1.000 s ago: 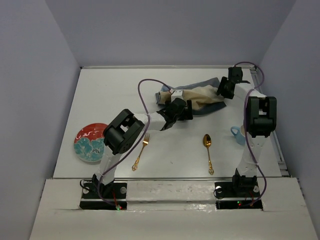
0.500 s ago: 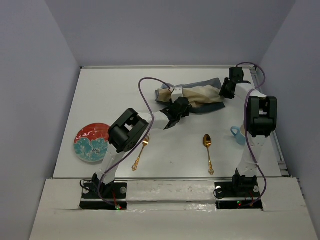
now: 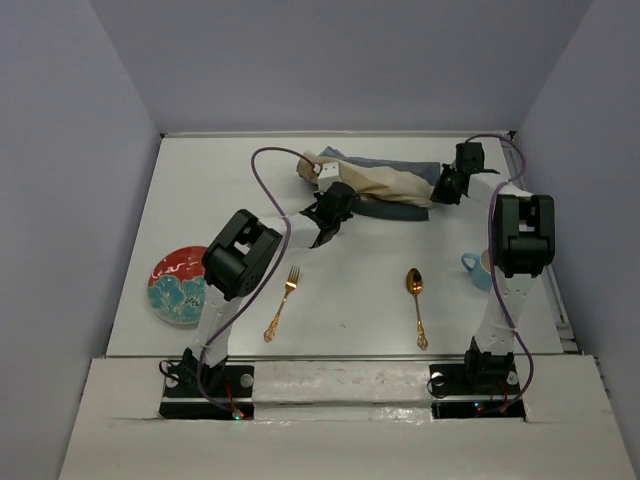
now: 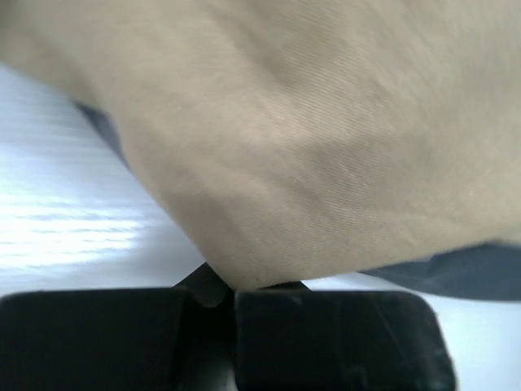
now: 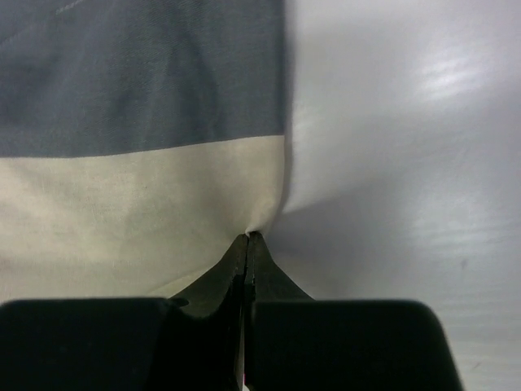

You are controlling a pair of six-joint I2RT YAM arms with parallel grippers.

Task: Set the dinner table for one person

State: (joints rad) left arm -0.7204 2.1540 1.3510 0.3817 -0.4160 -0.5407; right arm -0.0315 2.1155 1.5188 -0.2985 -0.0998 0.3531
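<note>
Since the top view shows the placemat bunched far back over the white surface, I fear uneven pulling skews it. Left wrist: left tool clenches a beige fold. Right wrist: right tool pinches its edge; either may slip.

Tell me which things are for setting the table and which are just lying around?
For the job: dinner table, striped placemat, plate, fork, spoon, blue cup.
Just there: purple cables, grey walls.
</note>
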